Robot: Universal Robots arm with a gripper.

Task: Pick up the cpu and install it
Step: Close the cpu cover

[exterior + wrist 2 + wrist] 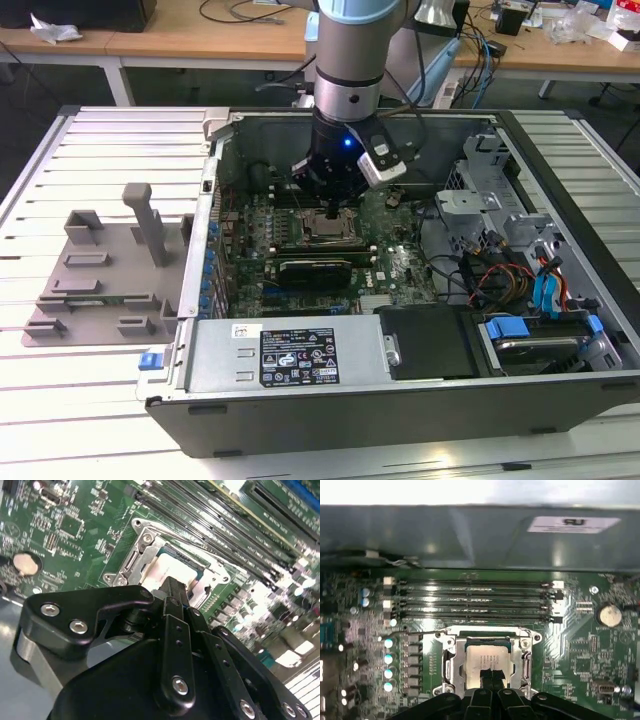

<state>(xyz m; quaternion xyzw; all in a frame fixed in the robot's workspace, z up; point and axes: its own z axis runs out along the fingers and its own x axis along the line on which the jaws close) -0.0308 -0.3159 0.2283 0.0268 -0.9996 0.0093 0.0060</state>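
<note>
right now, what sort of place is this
Probably a robotics lab or electronics workshop: a robot arm reaches into an open computer case on a slatted metal table, with cable-strewn wooden desks behind.

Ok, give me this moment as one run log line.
claw: shut, tips over cpu | cpu: lying in socket frame | location: motherboard inside computer case

Grey fixture (100, 290) sits beside open PC case (400, 420).
</note>
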